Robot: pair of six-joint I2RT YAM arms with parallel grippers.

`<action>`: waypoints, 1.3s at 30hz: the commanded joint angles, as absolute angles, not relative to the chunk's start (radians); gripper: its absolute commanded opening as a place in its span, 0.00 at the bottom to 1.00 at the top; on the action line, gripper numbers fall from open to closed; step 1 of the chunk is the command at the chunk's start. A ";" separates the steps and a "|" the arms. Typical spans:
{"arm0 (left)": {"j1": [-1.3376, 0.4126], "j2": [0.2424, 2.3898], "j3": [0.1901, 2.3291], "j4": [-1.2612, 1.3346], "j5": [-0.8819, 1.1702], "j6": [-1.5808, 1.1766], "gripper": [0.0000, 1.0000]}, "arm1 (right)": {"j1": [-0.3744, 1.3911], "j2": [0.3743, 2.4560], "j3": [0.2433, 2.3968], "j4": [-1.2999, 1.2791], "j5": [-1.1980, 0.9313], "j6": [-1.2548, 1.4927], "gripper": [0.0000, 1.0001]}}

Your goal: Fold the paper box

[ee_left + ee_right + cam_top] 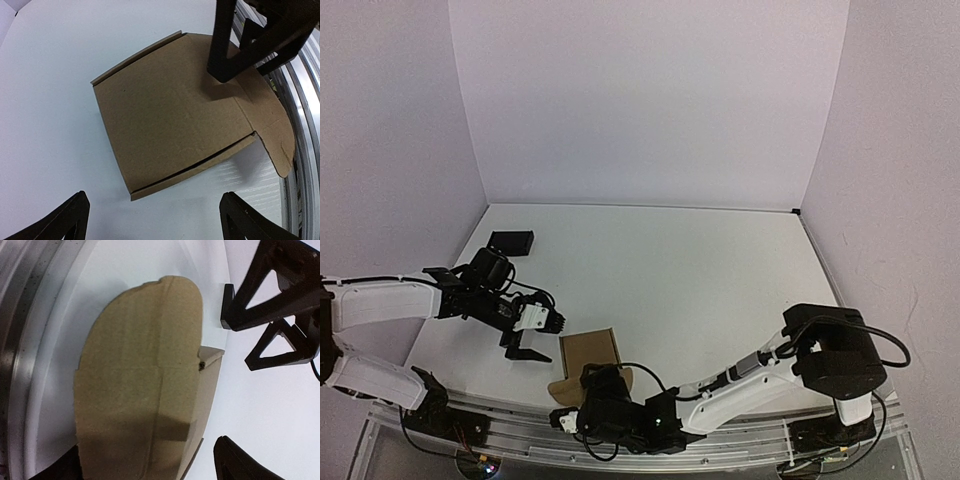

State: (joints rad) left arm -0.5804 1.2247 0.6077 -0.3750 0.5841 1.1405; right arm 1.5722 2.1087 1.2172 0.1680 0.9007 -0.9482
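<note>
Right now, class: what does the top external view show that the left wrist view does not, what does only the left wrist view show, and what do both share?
Only top external: the small black object lying at the far left. Only left wrist: the dark gap along the box's near edge, seen close up. Both: the paper box, its rounded flap, and the right gripper over its flap end.

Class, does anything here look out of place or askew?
Yes: the paper box lies slightly askew at the near edge of the table, with one rounded flap unfolded and sticking out towards the metal rail.
</note>
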 commanded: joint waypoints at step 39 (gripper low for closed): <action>-0.757 1.508 0.683 -0.283 0.410 1.029 0.82 | 1.329 1.474 0.673 0.177 0.417 0.783 0.88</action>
State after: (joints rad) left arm -0.7167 1.4925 0.6991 -0.1891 0.5105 1.1660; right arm 1.3932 1.4845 0.7356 0.1456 0.5807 0.2427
